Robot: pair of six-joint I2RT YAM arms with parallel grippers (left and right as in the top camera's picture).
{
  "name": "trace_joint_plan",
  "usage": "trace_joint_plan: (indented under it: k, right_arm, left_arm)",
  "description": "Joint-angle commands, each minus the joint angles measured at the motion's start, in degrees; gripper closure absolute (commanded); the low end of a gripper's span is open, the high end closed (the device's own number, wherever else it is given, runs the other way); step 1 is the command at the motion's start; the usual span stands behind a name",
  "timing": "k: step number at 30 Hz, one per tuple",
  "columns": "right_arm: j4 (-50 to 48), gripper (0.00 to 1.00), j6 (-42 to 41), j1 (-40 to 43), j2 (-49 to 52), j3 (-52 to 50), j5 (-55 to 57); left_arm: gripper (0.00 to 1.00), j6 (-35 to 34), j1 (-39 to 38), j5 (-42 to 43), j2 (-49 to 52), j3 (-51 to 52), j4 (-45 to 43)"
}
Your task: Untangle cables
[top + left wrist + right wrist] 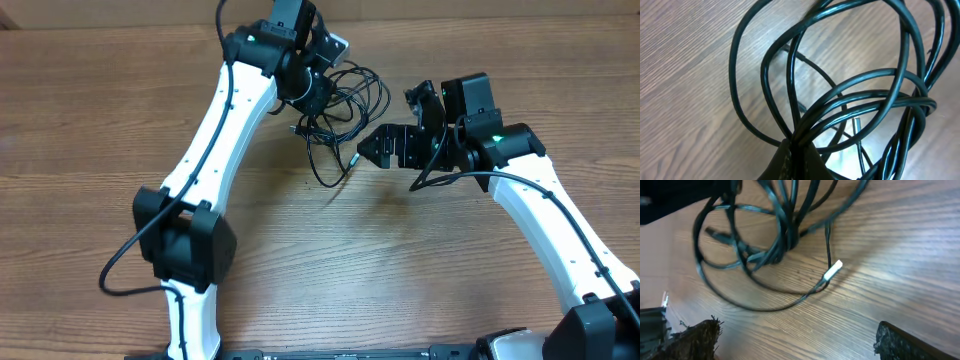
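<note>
Near edge, overhead: both arm bases sit at the bottom of the frame. The left arm (225, 130) reaches up and away. The right arm (545, 215) bends inward toward centre. Wood-grain tabletop (400, 270) lies bare between them.

Right jaws: well above the tabletop mid-frame, pointing left at the tangle. They stand wide apart with nothing between them. The wrist view shows one frayed dark fingertip (695, 337) at the lower left and the other at the lower right, wood showing across the gap.

Just beyond the right jaws: a silver-tipped plug (352, 158) (833, 270) hangs above the wood at the end of one thin strand. It is near the jaws but not touching them. A single wide loop hangs in the air beside it.

Farther on: the cables (335, 115) (785, 235) form one knotted cluster of black loops. Several strands pinch together at a crossing, then run toward the left jaws. The upper loops are clear of the wood.

Farthest: left jaws at the far side of the tangle, clamped on the cables. In the left wrist view the loops (865, 100) fan out from a dark finger (797, 165) at the bottom edge, where all the strands converge. The second finger is visible there beside the first.
</note>
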State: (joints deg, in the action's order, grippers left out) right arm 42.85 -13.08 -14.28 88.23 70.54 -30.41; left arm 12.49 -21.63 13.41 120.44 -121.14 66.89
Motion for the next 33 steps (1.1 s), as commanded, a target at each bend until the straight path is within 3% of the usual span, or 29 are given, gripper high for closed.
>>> trace_joint_plan:
  k: [1,6,13,20,24,33]
  right_arm:
    - [-1.64,0.0,1.55,0.11,-1.44,0.02,-1.88]
    - [-4.35,0.0,1.16,0.11,-1.44,0.02,-1.22]
    - [-2.89,0.0,0.63,0.11,-1.44,0.02,12.7]
    - [2.58,0.0,-4.72,0.22,-1.44,0.02,26.21]
    - [3.63,0.0,-4.96,0.22,-1.44,0.02,26.77]
    - [3.82,0.0,-4.94,0.22,-1.44,0.02,25.59]
  left_arm:
    - [0.96,-0.87,-2.36,0.17,-4.26,-1.4,2.8]
    - [0.96,-0.74,-4.96,0.72,-5.92,-1.4,6.93]
    - [0.96,-0.74,-6.08,9.46,-9.9,-1.4,10.03]
    - [0.96,-0.72,-4.96,5.81,-16.39,-1.4,10.8]
    - [0.96,-0.74,-4.37,1.36,-19.39,-1.4,10.71]
    - [0.96,-0.74,-3.37,0.96,-21.44,-1.38,11.19]
